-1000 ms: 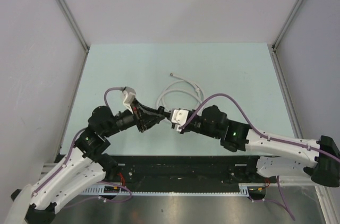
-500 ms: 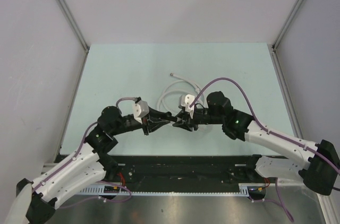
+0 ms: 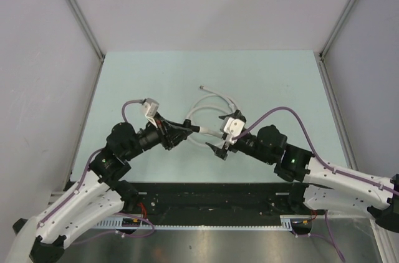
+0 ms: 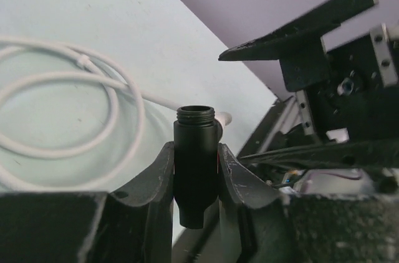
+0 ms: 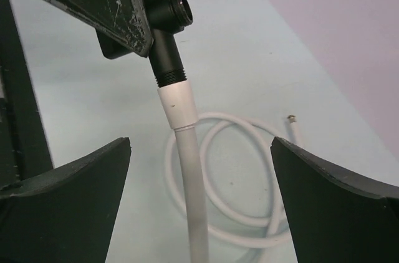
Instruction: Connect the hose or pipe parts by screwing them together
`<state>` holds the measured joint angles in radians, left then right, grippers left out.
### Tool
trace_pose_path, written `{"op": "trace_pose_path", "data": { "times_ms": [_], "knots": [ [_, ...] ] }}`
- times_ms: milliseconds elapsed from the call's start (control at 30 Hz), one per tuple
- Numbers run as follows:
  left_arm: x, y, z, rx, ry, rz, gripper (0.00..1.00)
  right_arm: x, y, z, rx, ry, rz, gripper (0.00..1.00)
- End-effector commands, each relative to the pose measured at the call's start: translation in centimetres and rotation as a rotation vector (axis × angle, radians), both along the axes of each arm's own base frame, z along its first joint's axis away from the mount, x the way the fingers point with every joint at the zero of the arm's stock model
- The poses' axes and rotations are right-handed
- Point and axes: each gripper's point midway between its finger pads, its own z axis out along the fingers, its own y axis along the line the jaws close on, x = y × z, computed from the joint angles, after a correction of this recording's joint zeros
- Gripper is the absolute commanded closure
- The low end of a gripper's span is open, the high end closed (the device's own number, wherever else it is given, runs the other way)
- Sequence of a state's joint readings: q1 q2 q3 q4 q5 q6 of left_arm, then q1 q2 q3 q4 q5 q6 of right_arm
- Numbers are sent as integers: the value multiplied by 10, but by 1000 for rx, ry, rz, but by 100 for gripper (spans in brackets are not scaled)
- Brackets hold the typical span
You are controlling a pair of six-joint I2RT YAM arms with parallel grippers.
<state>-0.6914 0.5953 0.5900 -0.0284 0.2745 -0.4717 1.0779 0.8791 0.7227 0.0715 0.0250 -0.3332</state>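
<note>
3 lilac walls [image 3: 206,1] enclose pale-green table [image 3: 143,76]; tubing [image 5: 192,200] coiled.

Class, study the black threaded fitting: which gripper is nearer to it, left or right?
Left. The left gripper is shut on the black threaded fitting. The right gripper is open a little way off along the white hose, its fingers spread either side without touching.

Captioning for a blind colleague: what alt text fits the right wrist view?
The left gripper holds a black threaded fitting whose lower end meets a white hose running to its coil on the pale table. The open right gripper frames the hose without touching it.
</note>
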Motion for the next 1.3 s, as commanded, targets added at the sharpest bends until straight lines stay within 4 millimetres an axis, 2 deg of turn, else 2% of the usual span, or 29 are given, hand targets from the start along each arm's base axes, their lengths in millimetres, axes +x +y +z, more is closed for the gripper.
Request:
{"op": "trace_pose_path", "data": {
  "times_ms": [0,33,200,300,333,400,567,667,700,733,800,833,867,900,933,967,1000,1067,1200,1267],
  "knots": [
    [-7,-4,28,-146,218,15,100,23,-14,12,-65,-249,-195,0],
    [-7,-5,28,-152,246,17,100,15,-6,10,-78,-272,-173,0],
    [-17,-15,31,-215,435,-29,100,4,10,15,-82,-356,-140,9],
    [-22,-19,31,-238,497,-55,100,4,19,9,-106,-379,-121,28],
    [-23,-19,32,-244,507,-56,100,3,22,7,-115,-386,-116,38],
    [-25,-19,34,-255,522,-61,100,5,25,2,-127,-383,-117,44],
    [-28,-17,39,-275,522,-65,100,6,30,-6,-138,-370,-115,51],
    [-29,-18,40,-273,524,-74,99,7,31,-8,-139,-360,-116,71],
    [-30,-18,40,-267,520,-80,100,7,32,-9,-134,-349,-110,83],
    [-31,-19,41,-258,508,-92,100,2,36,-10,-125,-336,-72,89],
    [-30,-18,42,-203,405,-110,100,-1,35,-9,-91,-259,-26,100],
    [-29,-18,41,-172,349,-117,100,-11,42,-8,-67,-233,54,100],
    [-24,-15,43,-100,191,-129,100,-14,42,-8,-53,-202,82,100],
    [-22,-13,43,-65,103,-129,100,-11,40,-6,-25,-159,88,100],
    [-20,-10,44,-43,39,-119,100,-19,43,-7,-9,-134,153,100],
    [-12,-9,40,-7,-82,-107,100,-19,43,-9,-5,-111,175,100],
    [-13,-6,45,-10,-162,-109,100,-12,40,-11,7,-73,165,100],
    [-15,-9,48,-6,-380,-146,100,-17,41,-19,5,-18,228,100],
    [4,-5,42,45,-486,-70,100,-22,34,-23,52,131,349,100],
    [10,-16,35,118,-547,-121,100,-16,30,-26,68,194,348,100]
  ]
}}
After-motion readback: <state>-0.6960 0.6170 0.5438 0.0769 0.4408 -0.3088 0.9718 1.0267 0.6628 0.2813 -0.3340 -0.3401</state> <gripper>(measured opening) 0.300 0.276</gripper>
